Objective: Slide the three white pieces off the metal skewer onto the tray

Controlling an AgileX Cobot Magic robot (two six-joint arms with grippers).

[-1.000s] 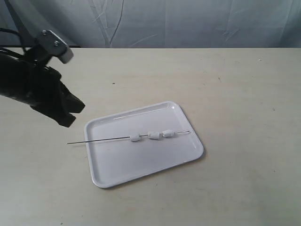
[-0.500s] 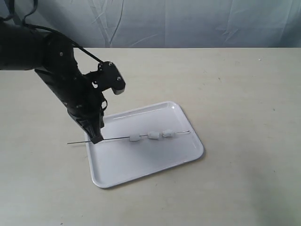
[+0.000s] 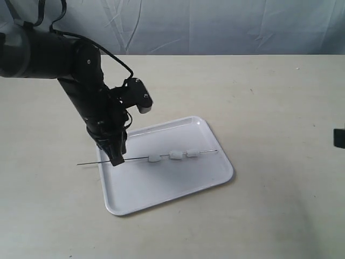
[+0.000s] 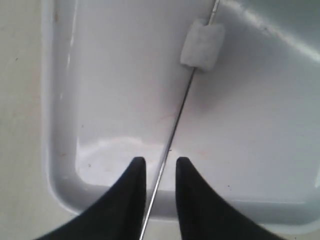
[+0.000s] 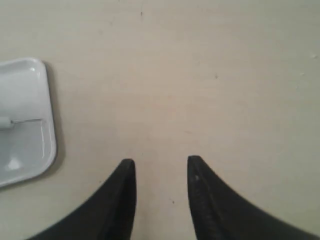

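The white tray (image 3: 161,189) lies mid-table with the metal skewer (image 3: 132,158) across it, the skewer's left end sticking out past the rim. Three white pieces (image 3: 154,159) (image 3: 176,155) (image 3: 192,153) are threaded on the skewer's right half. My left gripper (image 3: 116,159) is down at the tray's left rim. In the left wrist view it is open (image 4: 161,161), its fingers straddling the skewer (image 4: 177,120) with a gap on each side; one white piece (image 4: 202,45) shows ahead. My right gripper (image 5: 161,161) is open over bare table, beside the tray (image 5: 25,100).
A beige table (image 3: 269,97) surrounds the tray, with a blue-grey cloth backdrop (image 3: 215,27) behind it. A dark bit of the right arm (image 3: 339,137) shows at the exterior view's right edge. The skewer's tip (image 5: 27,121) shows in the right wrist view.
The left arm swung in from the far left and came down at the tray's left rim, over the skewer. A dark part of the right arm has appeared at the right edge.
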